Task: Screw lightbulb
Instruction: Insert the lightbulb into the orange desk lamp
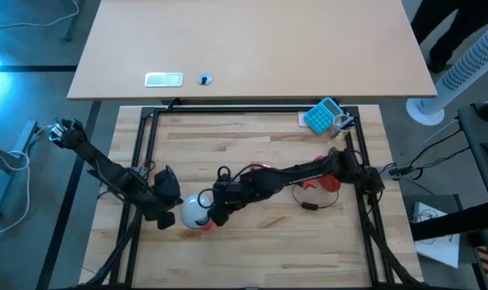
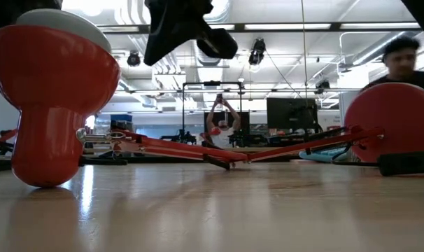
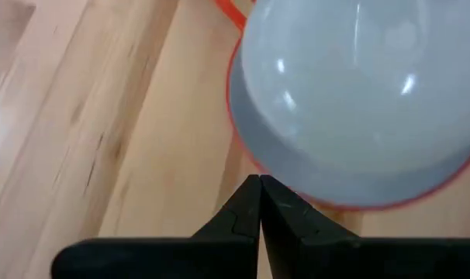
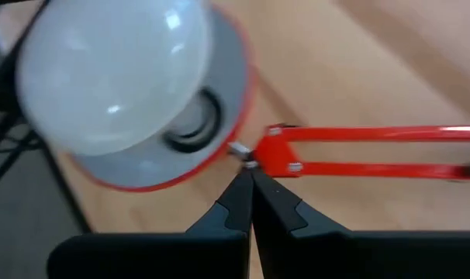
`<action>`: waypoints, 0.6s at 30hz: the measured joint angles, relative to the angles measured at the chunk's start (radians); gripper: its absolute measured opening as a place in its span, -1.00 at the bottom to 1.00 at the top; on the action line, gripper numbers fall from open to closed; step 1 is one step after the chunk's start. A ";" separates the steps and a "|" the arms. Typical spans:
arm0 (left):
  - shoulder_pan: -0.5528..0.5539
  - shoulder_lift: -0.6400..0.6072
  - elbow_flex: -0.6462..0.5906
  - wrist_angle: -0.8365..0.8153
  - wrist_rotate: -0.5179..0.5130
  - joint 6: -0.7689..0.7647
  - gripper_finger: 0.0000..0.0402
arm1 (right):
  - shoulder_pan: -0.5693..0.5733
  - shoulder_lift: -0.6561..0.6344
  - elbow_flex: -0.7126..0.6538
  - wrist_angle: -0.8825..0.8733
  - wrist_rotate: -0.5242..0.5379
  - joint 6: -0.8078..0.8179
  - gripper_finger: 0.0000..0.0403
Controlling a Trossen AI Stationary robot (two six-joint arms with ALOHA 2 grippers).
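Observation:
The white lightbulb (image 4: 103, 74) sits with its neck in the socket of the red desk lamp's shade (image 4: 219, 85). The shade (image 2: 51, 91) stands on its narrow end on the wooden table, opening up, near the front left. My left gripper (image 3: 260, 186) is shut and hovers just left of the shade's rim (image 3: 243, 139). My right gripper (image 4: 247, 177) is shut too, just right of the shade above the lamp's red arm joint (image 4: 278, 151). In the high view the bulb (image 1: 196, 209) lies between the left gripper (image 1: 168, 214) and the right gripper (image 1: 216, 213).
The lamp's red arm (image 2: 233, 150) runs across the table to its round base (image 2: 390, 122) at the right, with a black cable (image 1: 308, 205) beside it. A blue device (image 1: 323, 115) lies at the far right. Black frame rails (image 1: 143, 137) border the board. People are in the room beyond.

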 joint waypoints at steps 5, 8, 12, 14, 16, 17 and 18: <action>-0.053 -0.076 0.000 0.097 0.036 -0.031 -1.00 | -0.020 -0.001 0.021 -0.038 0.019 -0.034 -1.00; -0.116 -0.089 0.000 0.213 0.016 -0.037 -1.00 | -0.036 -0.001 0.019 -0.012 0.027 -0.063 -1.00; -0.193 -0.060 0.001 0.275 -0.049 -0.084 -1.00 | -0.054 -0.001 0.018 0.013 0.043 -0.085 -1.00; -0.218 -0.034 0.001 0.292 -0.060 -0.105 -1.00 | -0.056 -0.001 0.017 0.015 0.067 -0.082 -1.00; -0.232 -0.004 0.001 0.312 -0.059 -0.112 -1.00 | -0.060 -0.001 0.017 0.025 0.080 -0.083 -1.00; -0.235 0.010 0.001 0.319 -0.058 -0.111 -1.00 | -0.061 -0.001 0.014 0.041 0.079 -0.089 -1.00; -0.235 0.023 0.001 0.330 -0.057 -0.107 -1.00 | -0.061 -0.001 0.009 0.060 0.079 -0.093 -1.00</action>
